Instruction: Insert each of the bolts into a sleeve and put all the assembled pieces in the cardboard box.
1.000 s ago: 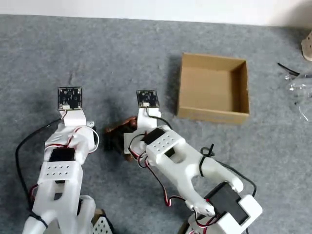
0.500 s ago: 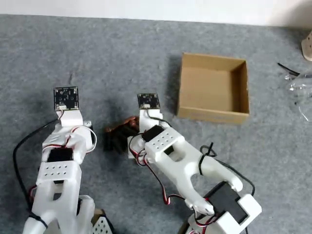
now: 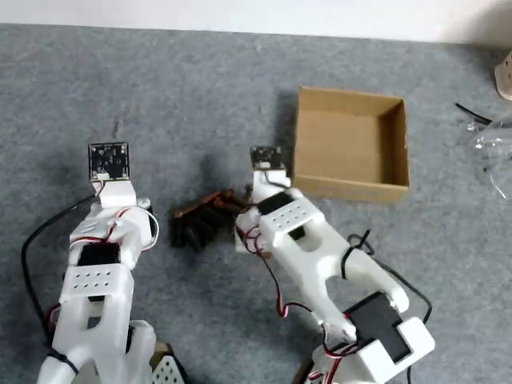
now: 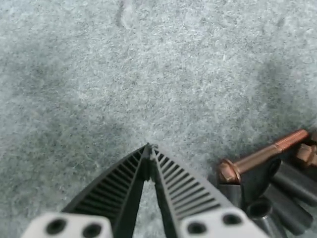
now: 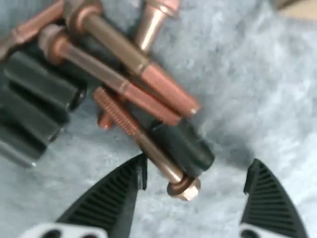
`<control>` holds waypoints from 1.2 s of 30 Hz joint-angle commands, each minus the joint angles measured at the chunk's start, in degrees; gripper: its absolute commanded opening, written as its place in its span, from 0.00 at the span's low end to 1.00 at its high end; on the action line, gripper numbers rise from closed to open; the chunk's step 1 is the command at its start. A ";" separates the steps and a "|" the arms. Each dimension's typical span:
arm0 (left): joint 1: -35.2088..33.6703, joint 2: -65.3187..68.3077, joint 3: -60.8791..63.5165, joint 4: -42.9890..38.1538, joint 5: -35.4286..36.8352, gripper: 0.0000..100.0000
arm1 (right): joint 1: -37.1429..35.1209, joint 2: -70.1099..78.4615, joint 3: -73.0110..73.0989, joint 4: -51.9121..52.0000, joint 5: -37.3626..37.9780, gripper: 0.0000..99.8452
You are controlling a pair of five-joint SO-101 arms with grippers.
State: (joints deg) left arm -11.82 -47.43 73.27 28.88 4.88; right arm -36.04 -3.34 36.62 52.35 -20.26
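Observation:
Several copper bolts (image 3: 210, 201) and black sleeves (image 3: 194, 230) lie heaped on the grey carpet between the two arms. My right gripper (image 5: 195, 171) hovers open just above the heap. Between its fingers lies one bolt (image 5: 148, 144) alongside a short black sleeve (image 5: 182, 144), with the bolt's head (image 5: 184, 188) nearest the camera. More bolts (image 5: 114, 54) and sleeves (image 5: 34, 104) lie beyond it. My left gripper (image 4: 148, 148) is shut and empty over bare carpet, with a bolt (image 4: 260, 157) and sleeves (image 4: 277, 191) off to one side. The cardboard box (image 3: 350, 188) stands open, just beyond the right arm.
Clear plastic pieces and dark wires (image 3: 484, 136) lie at the table's right edge, with a tan object (image 3: 504, 74) above them. Grey carpet (image 3: 160, 88) stretches open at the back left. A corner of the box (image 5: 297, 6) shows in the right wrist view.
The right arm has swung right toward the box, and the heap has spread slightly that way. The left arm drew a little to the left.

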 commanded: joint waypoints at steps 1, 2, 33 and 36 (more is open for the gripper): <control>-0.04 -1.80 -0.57 -1.14 0.26 0.01 | 1.54 -0.22 -1.80 0.22 7.82 0.29; -0.04 -1.80 -0.57 -1.14 0.26 0.01 | 1.54 -0.22 -1.80 0.22 9.32 0.29; -0.04 -1.80 -0.48 -1.14 0.09 0.01 | 1.63 15.96 -10.33 1.36 22.68 0.21; -0.04 -1.80 -0.48 -1.14 0.09 0.01 | 2.24 15.96 -10.42 1.10 22.68 0.09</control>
State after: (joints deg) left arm -11.82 -47.43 73.27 28.88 4.88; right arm -34.99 11.87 26.68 53.58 2.07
